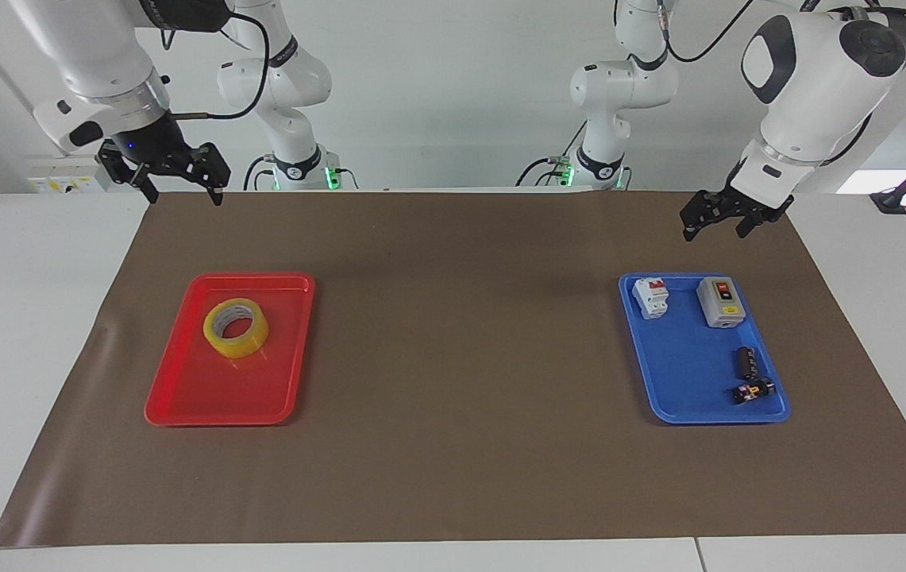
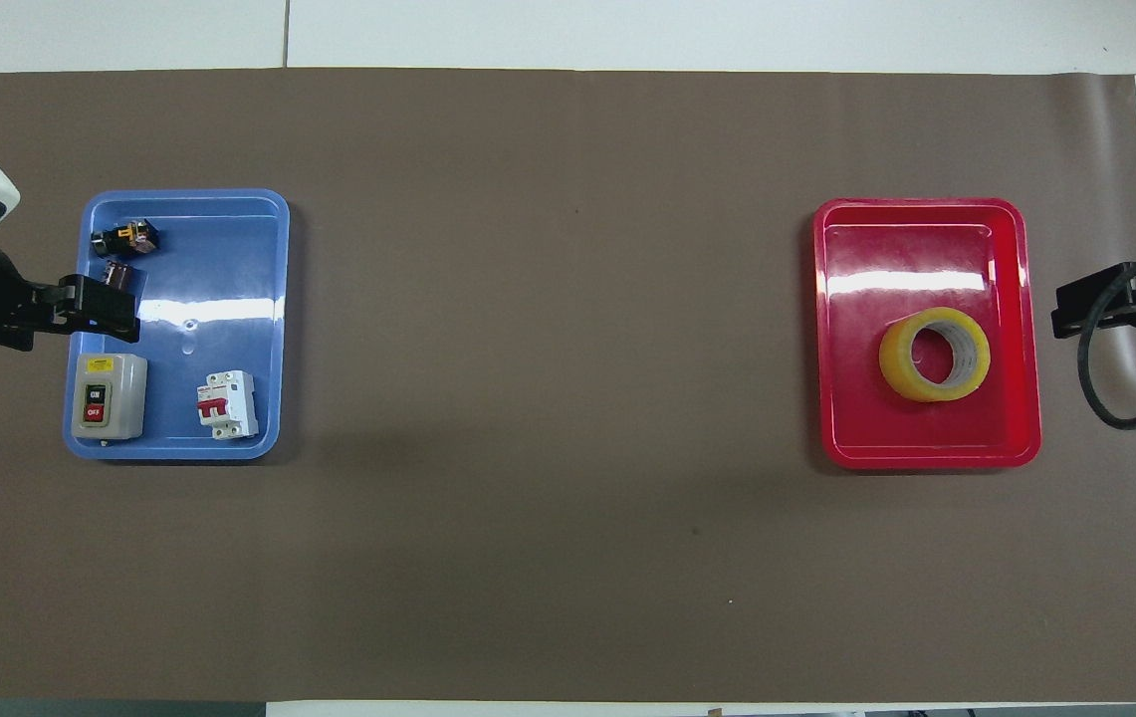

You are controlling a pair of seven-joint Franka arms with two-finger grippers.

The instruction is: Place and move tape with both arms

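White walls back a long white worktop (image 1: 40, 334) covered by a wide brown paper mat (image 1: 460, 357), and two smaller white arms with green lights (image 1: 294, 111) stand at the robots' edge of it. Toward the right arm's end lies a shallow red plastic tray (image 1: 183, 397), and the roll of translucent yellow adhesive tape (image 1: 236, 327) with its white-grey core lies flat inside it, in the half of the tray nearer the robots, touching nothing but the tray floor. Toward the left arm's end sits a shallow blue plastic tray (image 1: 683, 397) holding four small items: a white circuit breaker with a red lever (image 1: 650, 297) and a grey switch box with red and black buttons (image 1: 720, 302) in the part nearer the robots, and a dark cylindrical part (image 1: 746, 361) and a small black and yellow component (image 1: 752, 390) farther out. The big white right arm reaches in with its black right gripper (image 1: 175, 187) hanging in the air by the mat's right edge, well apart from the red tray, its jaws spread and empty. The big white left arm holds its black left gripper (image 1: 713, 225) up over the mat near the blue tray's left edge, jaws likewise released and holding nothing.
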